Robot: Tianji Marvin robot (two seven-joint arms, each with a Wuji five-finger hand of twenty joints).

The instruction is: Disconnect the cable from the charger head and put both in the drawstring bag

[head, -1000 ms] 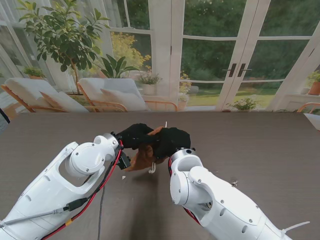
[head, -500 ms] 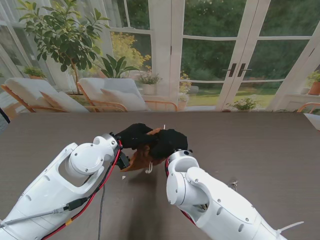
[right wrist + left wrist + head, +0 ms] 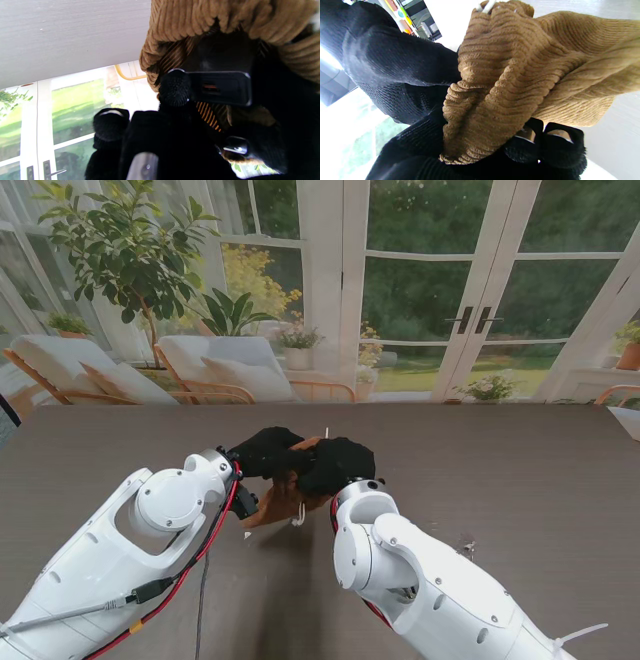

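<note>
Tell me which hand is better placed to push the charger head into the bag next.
Right, probably. The right hand has the black charger head at its fingertips, at the brown corduroy drawstring bag's open mouth. The left hand is gripping the bag's fabric, so it should keep holding.

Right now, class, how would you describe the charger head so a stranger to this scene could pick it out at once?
Start at the dark table, then find the two black-gloved hands meeting at its middle around a brown corduroy drawstring bag. At the bag's open mouth, seen from the right wrist, the right hand holds the charger head: a hard, glossy black block with a port slot, unlike the soft ribbed fabric around it.
</note>
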